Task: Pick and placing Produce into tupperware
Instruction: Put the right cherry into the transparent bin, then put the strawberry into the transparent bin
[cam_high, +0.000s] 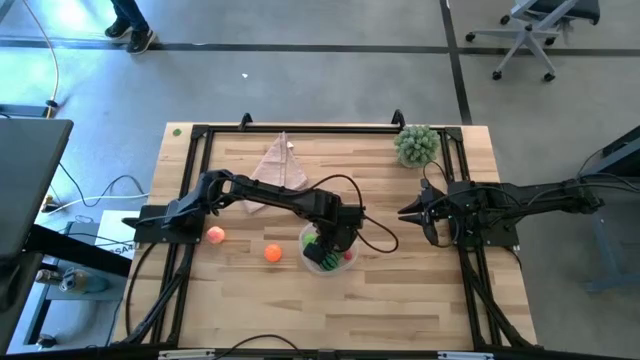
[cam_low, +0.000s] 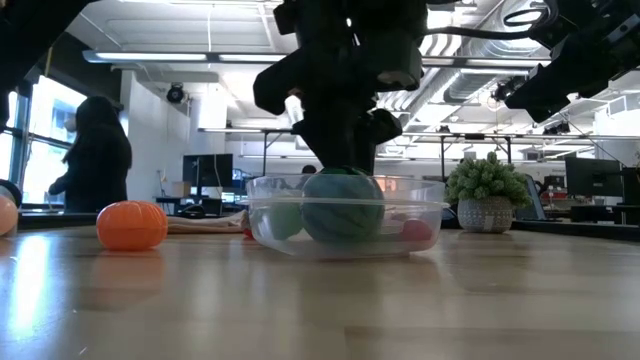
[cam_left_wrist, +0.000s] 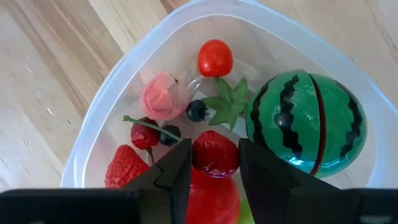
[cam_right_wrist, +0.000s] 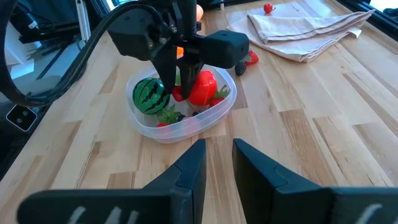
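The clear tupperware (cam_high: 347, 263) (cam_left_wrist: 102, 99) sits at the table's middle. Inside it lie the striped melon (cam_left_wrist: 305, 121) (cam_low: 342, 205), a pink peach piece (cam_left_wrist: 163, 94), a small red tomato (cam_left_wrist: 215, 57), a strawberry (cam_left_wrist: 123, 167), dark berries (cam_left_wrist: 196, 111) and a green leafy bit (cam_left_wrist: 227, 102). My left gripper (cam_left_wrist: 215, 171) (cam_high: 330, 243) hangs over the tub, shut on a red fruit (cam_left_wrist: 214, 152). An orange (cam_high: 273, 253) (cam_low: 132, 224) and a pink peach (cam_high: 215, 235) rest on the table left of the tub. My right gripper (cam_right_wrist: 217, 163) (cam_high: 405, 213) waits open, right of the tub. My left gripper pinches the red fruit (cam_left_wrist: 214, 186) between its two fingers (cam_left_wrist: 180, 171), coming from above and pointing down into the tub. The fruit sits low inside the tub beside the melon (cam_right_wrist: 149, 93). I cannot tell whether it rests on the tub's floor.
A folded pale cloth (cam_high: 283, 165) (cam_right_wrist: 298, 28) lies toward the far edge, with a few small berries (cam_right_wrist: 249, 57) near it. A bushy potted plant (cam_high: 416, 145) (cam_low: 486, 195) stands at the far right corner. A person (cam_low: 95, 155) stands beyond the table.
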